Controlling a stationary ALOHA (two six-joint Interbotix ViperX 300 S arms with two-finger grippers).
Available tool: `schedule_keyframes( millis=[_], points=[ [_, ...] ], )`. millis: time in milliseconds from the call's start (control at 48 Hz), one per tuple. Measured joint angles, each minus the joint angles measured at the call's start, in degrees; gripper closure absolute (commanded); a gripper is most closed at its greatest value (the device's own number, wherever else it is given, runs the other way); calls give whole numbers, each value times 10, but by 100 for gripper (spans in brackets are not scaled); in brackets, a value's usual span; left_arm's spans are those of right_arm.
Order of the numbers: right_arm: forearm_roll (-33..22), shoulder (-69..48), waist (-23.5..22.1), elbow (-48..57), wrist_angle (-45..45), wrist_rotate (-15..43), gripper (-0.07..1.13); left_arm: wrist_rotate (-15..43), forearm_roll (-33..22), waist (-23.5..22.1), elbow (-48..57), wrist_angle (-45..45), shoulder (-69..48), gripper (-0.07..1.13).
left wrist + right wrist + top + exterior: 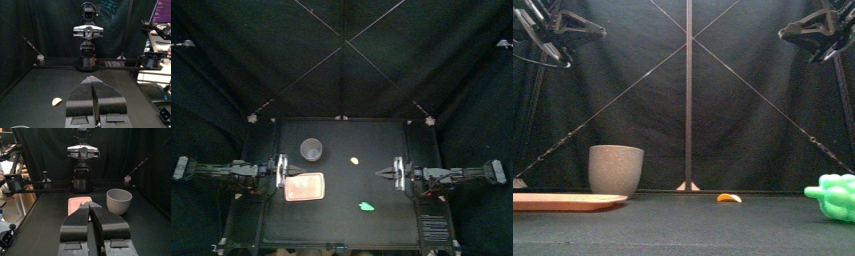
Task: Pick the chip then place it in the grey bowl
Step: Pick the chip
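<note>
Chip (356,160): small, flat, yellow-orange toy piece lying on the table (385,225) near its middle, just right of the grey cup (311,150) and apart from it. Nothing touches it.

Grey cup (the task's bowl): tall, upright, mouth open upward, at the back left of the table. The inside looks empty.

Pink tray (305,187): flat, in front of the cup on the left side. Not part of this task.

Green toy (366,206): knobbly piece near the front, well apart from the chip.

Left gripper (275,173): parked at the left edge, raised well above the table. Its jaws are pressed together and hold nothing.

Right gripper (396,173): parked at the right edge at the same height. Its jaws are also closed and hold nothing.

Step in hand, as judged: approach to the chip, not yet begun. The chip lies between the two grippers, so either could take it.

Handling notes: part the jaws before descending. Come down from directly above with the jaws astride the chip. Because the piece is thin and low, the tips probably need to reach almost to the table surface before closing, or they may slide over it or flick it away. Lift clear of the cup's rim before carrying across, and release only once over the mouth.
</note>
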Motion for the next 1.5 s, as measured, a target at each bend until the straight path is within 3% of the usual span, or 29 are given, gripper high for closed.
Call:
schedule_keyframes(
  millis=[167,292,542,708,812,1062,1500],
  points=[
    [12,47,-24,-7,-16,9,100,-1,0,11,1,-5,4,108],
    [53,112,-69,-34,-30,28,100,0,0,13,0,-7,12,108],
    [156,189,-220,-73,-25,47,100,0,0,58,-14,-22,58,108],
    [169,191,-330,-94,14,53,99,1,0,84,-14,-31,91,108],
    [170,199,-367,-116,76,60,99,0,1,87,-15,-32,97,108],
    [186,255,-359,-155,221,60,99,1,2,97,-15,-33,97,108],
    [248,367,-244,-176,271,58,83,1,2,101,-12,-33,97,108]
  ],
)
